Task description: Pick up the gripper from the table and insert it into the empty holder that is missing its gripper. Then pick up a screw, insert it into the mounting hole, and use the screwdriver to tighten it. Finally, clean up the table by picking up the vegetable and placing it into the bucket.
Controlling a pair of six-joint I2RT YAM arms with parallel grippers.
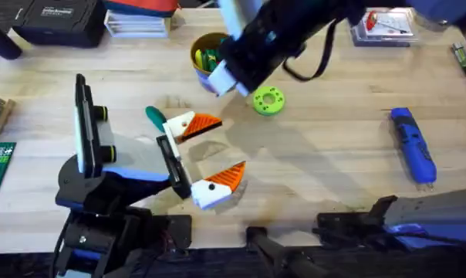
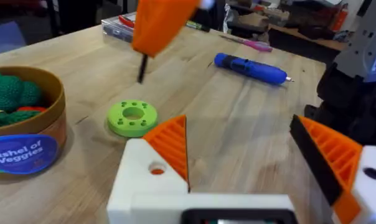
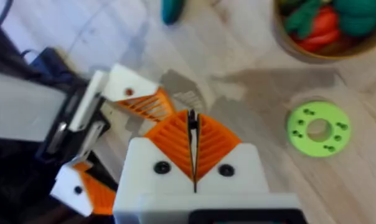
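The white plastic wedge-shaped finger piece (image 1: 188,123) with its orange ribbed pad sits on the far end of the slim black holder bracket (image 1: 171,158), left of the worktop's (image 1: 333,154) middle. Its mounting hole (image 3: 129,92) looks unfilled, so I judge it seated but not yet fastened. A matching piece sits on the bracket's near end, making two in all. Together they form the left gripper (image 1: 227,145), spread wide and held low and level, probably so the hole faces up for the other arm.

The right gripper (image 3: 193,121) hangs high, beyond and to the right of that bracket, its pads pinched flat on one thin black screw (image 2: 141,67) that points down. Carrying it upright suits lowering it straight into the hole, which looks like the step in hand.

One bright blue pen-shaped screwdriver (image 1: 413,144) lies near the right edge. One small dark-green toy vegetable (image 1: 154,116) lies just beyond the bracket. One yellow-rimmed bucket (image 1: 194,58) of toy produce stands toward the far edge, and one flat bright-green round disc (image 1: 268,101) lies beside it.
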